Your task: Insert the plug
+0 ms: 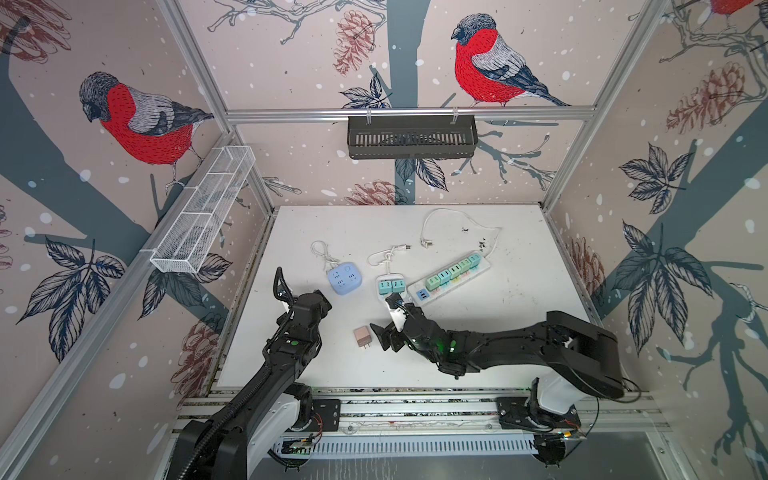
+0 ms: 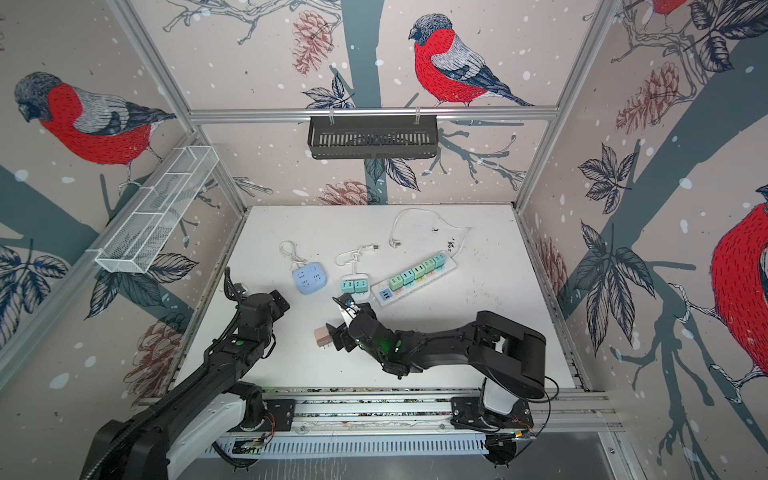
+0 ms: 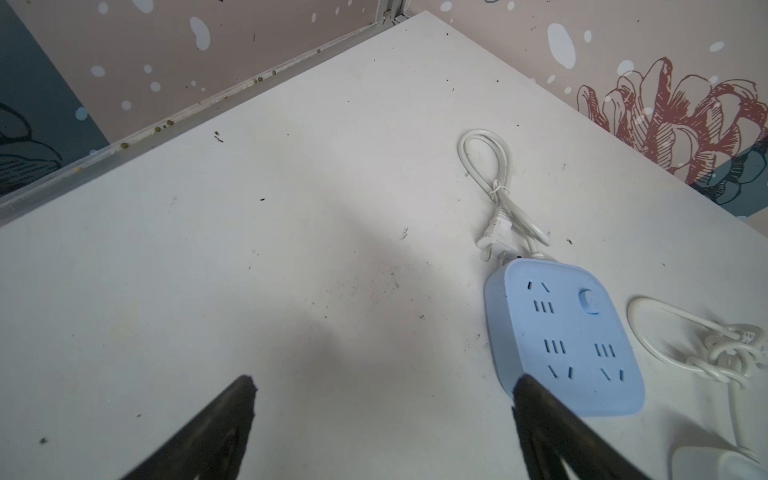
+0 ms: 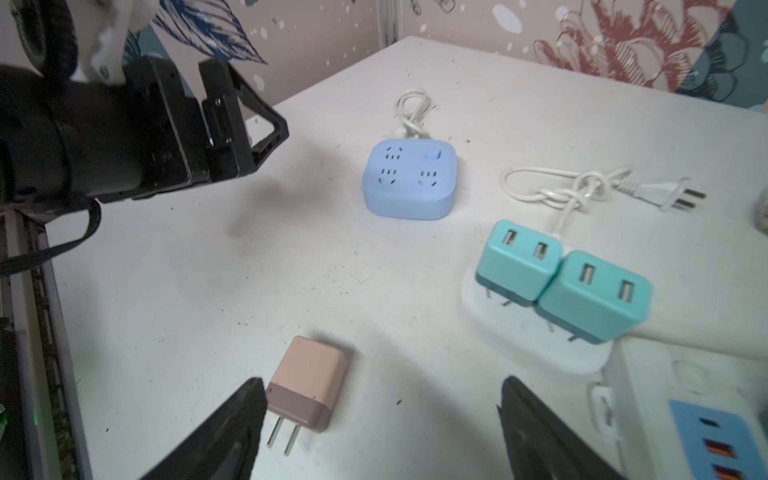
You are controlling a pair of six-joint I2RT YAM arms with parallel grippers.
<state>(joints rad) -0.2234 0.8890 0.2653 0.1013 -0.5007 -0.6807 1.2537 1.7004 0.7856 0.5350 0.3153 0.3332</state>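
Observation:
A pink plug (image 4: 307,382) lies flat on the white table (image 1: 498,332), its two metal prongs pointing toward the front edge; both top views show it (image 1: 362,336) (image 2: 322,336). My right gripper (image 4: 382,395) is open and low over the table. The plug sits just inside one finger (image 4: 245,411) and far from the other. In a top view this gripper (image 1: 383,337) is immediately right of the plug. My left gripper (image 3: 384,386) is open and empty above bare table, with a blue socket cube (image 3: 561,332) (image 1: 344,280) beside one finger.
A small white strip (image 4: 536,332) carries two teal adapters (image 1: 392,286). A long white strip (image 1: 449,276) with several teal and green adapters lies to its right. White cords (image 1: 453,224) loop behind them. A black basket (image 1: 411,137) and a wire shelf (image 1: 203,212) hang on the walls.

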